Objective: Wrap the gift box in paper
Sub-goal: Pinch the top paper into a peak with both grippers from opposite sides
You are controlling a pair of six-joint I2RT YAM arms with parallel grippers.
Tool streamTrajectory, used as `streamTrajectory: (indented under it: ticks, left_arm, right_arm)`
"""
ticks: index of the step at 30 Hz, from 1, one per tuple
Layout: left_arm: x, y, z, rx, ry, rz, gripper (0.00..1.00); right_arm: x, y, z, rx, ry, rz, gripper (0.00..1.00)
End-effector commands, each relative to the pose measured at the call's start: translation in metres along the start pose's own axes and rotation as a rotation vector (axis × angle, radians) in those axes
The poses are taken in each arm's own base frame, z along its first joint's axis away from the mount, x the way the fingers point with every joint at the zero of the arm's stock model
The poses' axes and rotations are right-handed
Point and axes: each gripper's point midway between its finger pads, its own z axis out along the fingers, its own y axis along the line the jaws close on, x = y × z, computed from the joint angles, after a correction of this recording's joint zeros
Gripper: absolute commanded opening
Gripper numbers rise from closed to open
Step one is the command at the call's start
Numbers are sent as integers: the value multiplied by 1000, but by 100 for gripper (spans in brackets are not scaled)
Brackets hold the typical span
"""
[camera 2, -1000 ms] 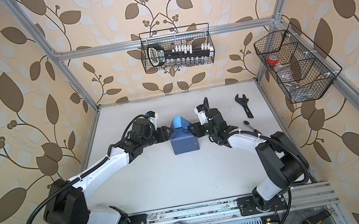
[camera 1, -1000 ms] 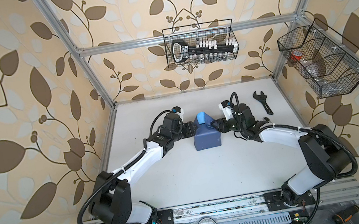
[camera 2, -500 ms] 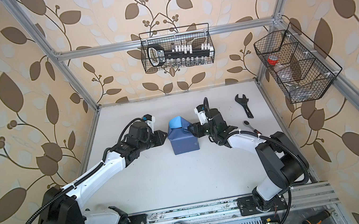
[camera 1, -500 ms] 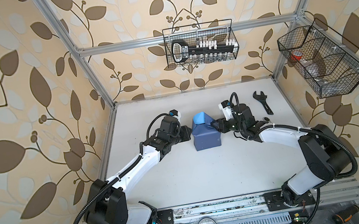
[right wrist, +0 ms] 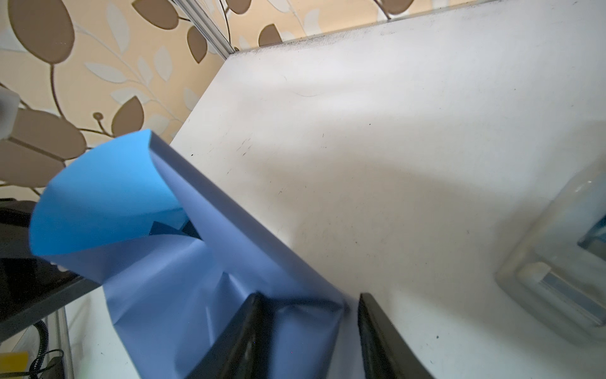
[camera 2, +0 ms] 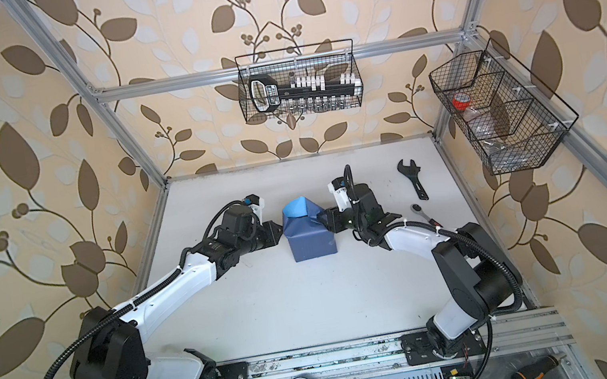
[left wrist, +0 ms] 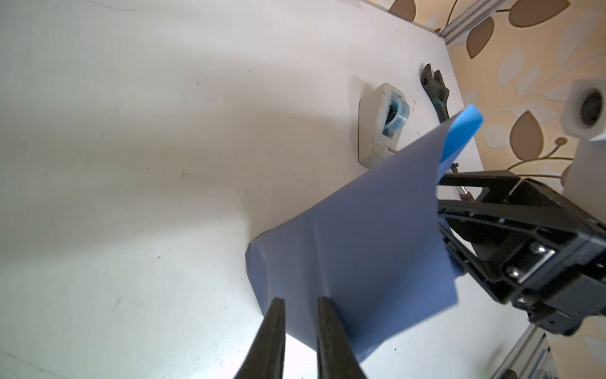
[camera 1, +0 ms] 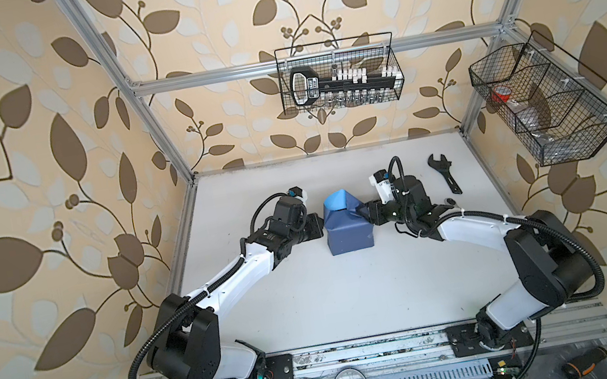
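Folding: the paper [camera 1: 347, 229], sky-blue face curling up above the slate-blue sides.
Place: middle of the worktop [camera 1: 313, 302], nearer its back edge; the gift box hidden under the sheet.
Left gripper [left wrist: 301, 300]: fingers nearly together at the paper's side; whether they pinch it, you cannot tell.
Right gripper [right wrist: 311, 297]: fingers spread astride a crumpled fold, unclamped.
Your move: press that fold flat to the box before lowering the curl; haste would likely crease it.
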Motion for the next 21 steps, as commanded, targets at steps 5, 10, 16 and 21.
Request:
streamTrajectory:
  ticks: [5,10,16,21]
  left_arm:
    - [-11,-22,1,80,-29,34,20]
    - [-9,-29,6,96,-16,42,20]
    - [-7,-30,13,94,-2,49,24]
    - [-11,-32,15,100,-5,62,32]
  right_arm:
    - [40,-11,3,37,118,13,49]
    - [41,-11,5,31,120,20,49]
    - [43,-11,5,29,124,23,49]
    - [43,-10,5,26,124,20,49]
